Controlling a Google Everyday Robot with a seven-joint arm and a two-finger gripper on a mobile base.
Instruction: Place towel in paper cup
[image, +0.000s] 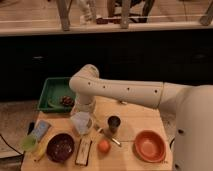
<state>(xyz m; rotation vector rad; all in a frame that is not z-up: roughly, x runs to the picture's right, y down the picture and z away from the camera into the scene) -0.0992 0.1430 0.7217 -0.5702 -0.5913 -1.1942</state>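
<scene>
The paper cup (81, 123) is pale whitish and stands on the wooden table (135, 120), left of centre. My gripper (84, 113) points down right above the cup's rim, at the end of the white arm that reaches in from the right. I cannot make out the towel as separate from the pale cup and the gripper. A small dark cup (114, 123) stands just right of the paper cup.
A green tray (52, 90) with dark contents sits at the back left. Along the front are a yellow-green cup (29, 143), a blue item (41, 129), a dark bowl (60, 147), a flat bar (83, 150), an orange (103, 146) and an orange bowl (150, 145).
</scene>
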